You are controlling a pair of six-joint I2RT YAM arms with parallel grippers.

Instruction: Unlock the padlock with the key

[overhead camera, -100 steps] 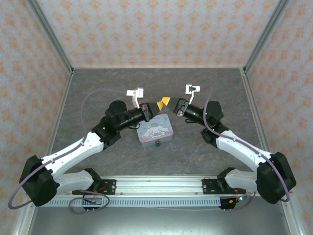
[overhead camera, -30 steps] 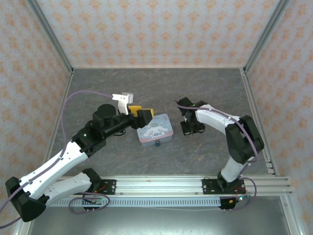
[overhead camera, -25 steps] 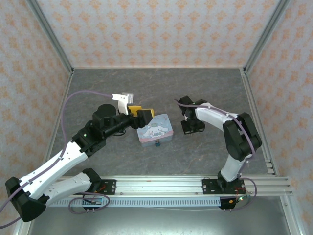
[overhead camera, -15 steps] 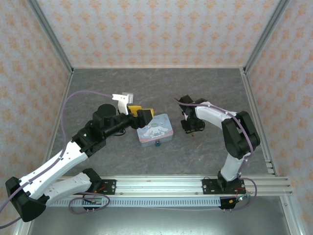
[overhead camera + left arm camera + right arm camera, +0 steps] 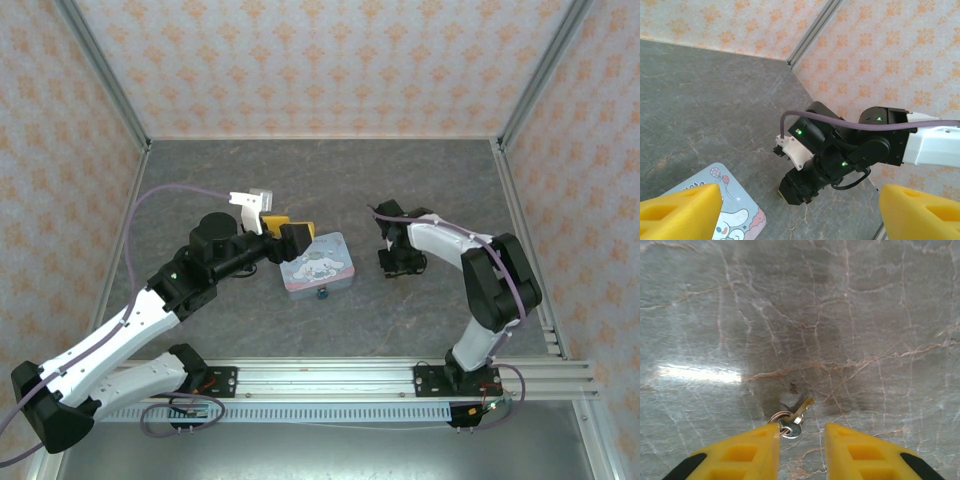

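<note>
The right pincer (image 5: 801, 432) is hovering released around the key (image 5: 792, 419) on the desk (image 5: 875, 310), seemingly not touching it. The left pincer (image 5: 292, 236) is gaping beside the tin (image 5: 318, 262).

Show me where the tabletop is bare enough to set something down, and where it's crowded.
Bare: the far strip of table between the back wall and both grippers, and the near strip between the padlock and the base rail. Crowded: the middle, where the left gripper hangs by the tin and the right gripper straddles the key.
</note>
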